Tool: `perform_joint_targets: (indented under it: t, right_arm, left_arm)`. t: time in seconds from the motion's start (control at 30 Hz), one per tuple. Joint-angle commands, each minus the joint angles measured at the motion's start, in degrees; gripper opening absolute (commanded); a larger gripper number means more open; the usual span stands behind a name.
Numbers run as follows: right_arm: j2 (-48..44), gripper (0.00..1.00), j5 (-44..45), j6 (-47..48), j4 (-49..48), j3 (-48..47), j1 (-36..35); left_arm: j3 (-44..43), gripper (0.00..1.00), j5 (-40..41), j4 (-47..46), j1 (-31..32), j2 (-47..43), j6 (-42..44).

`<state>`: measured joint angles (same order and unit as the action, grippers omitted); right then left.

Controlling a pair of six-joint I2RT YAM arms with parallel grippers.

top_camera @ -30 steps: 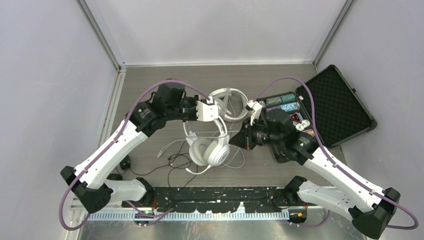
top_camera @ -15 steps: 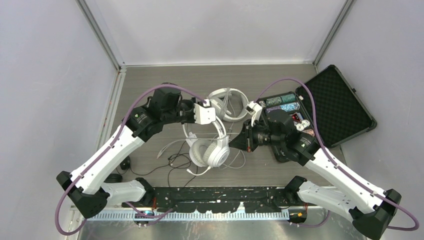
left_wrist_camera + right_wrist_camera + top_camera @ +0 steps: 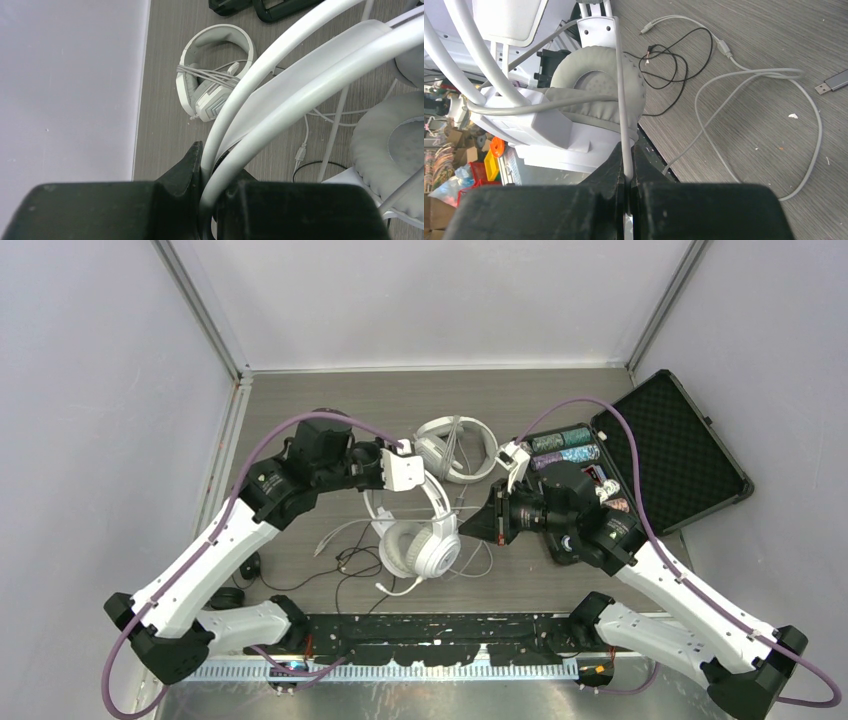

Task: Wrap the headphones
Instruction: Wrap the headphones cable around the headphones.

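Pinching headphones cord (image 3: 620, 100), right pincer (image 3: 626, 175), wrist view

Second headset (image 3: 460, 445) behind centre headphones (image 3: 420, 545) — case (image 3: 670, 450) right, cords (image 3: 340, 562) front-left.

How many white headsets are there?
2. One white padded over-ear headset is at centre, its band in the left pincer, its cord in the right pincer; the other lies farther back. Arms may hide more.

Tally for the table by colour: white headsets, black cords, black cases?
White headsets: 2 (centre headset, back headset)
Black cord: 1
Black case: 1
Total: 4
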<state>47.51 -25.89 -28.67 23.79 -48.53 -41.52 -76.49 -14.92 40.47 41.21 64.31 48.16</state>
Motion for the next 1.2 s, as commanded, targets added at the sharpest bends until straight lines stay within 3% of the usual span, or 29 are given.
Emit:
perform_joint_targets:
  t: [0.0, 0.23, 0.47, 1.03, 1.17]
  right_arm:
    - [-2.1, 0.01, -0.1, -1.0, -4.0, -2.6, 0.9]
    - [-1.2, 0.01, -2.2, 1.1, 0.6, -6.8, 0.8]
    - [0.2, 0.01, -7.3, -2.9, -0.1, -10.1, 0.9]
    - [0.0, 0.05, -17.1, -18.9, -22.5, -3.2, 0.8]
    - [0.6, 0.10, -18.6, -22.0, -27.1, -2.1, 0.9]
  left_arm:
    - [2.2, 0.00, 9.5, 9.6, -1.5, -1.9, 5.4]
    - [2.7, 0.00, 13.1, 9.5, -1.5, -2.3, 10.2]
    - [3.7, 0.00, 19.3, 5.4, -1.4, -2.5, 15.5]
    - [3.2, 0.00, 23.1, 0.7, -1.4, -0.1, 16.8]
    - [3.2, 0.00, 24.0, -0.4, -1.4, 0.2, 16.2]
